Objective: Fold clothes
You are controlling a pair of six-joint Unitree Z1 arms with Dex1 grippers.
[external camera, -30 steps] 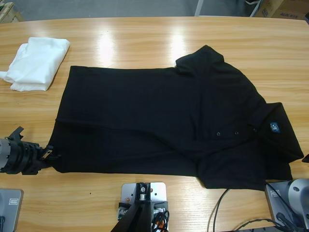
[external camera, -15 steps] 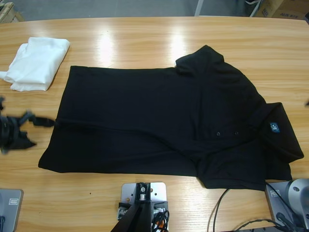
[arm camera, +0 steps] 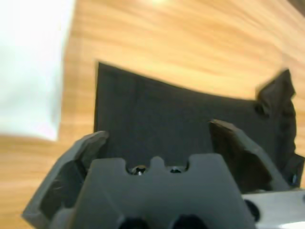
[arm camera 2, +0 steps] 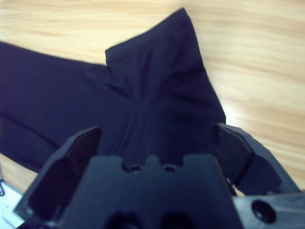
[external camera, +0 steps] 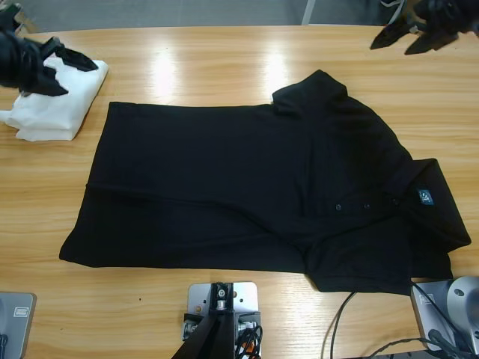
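- High view: the black polo shirt (external camera: 269,191) lies spread flat across the middle of the table (external camera: 224,56), collar toward the right edge.
- Left gripper (external camera: 71,71), jaws apart and empty, hangs at the far left corner over the white folded garment (external camera: 52,101).
- Right gripper (external camera: 400,41), likewise spread and empty, hangs at the far right corner.

The polo shirt (external camera: 262,191) is plain black all over, with no pattern I can see. On its collar sits a small label (external camera: 426,197) that looks blue with white marking, though it is too small to be sure. Beside the shirt's hem end lies a plain white folded garment (external camera: 54,99). The worktop (external camera: 224,60) is light, honey-coloured wood with streaky grain. My left hand (external camera: 71,71) and right hand (external camera: 404,39) are black.
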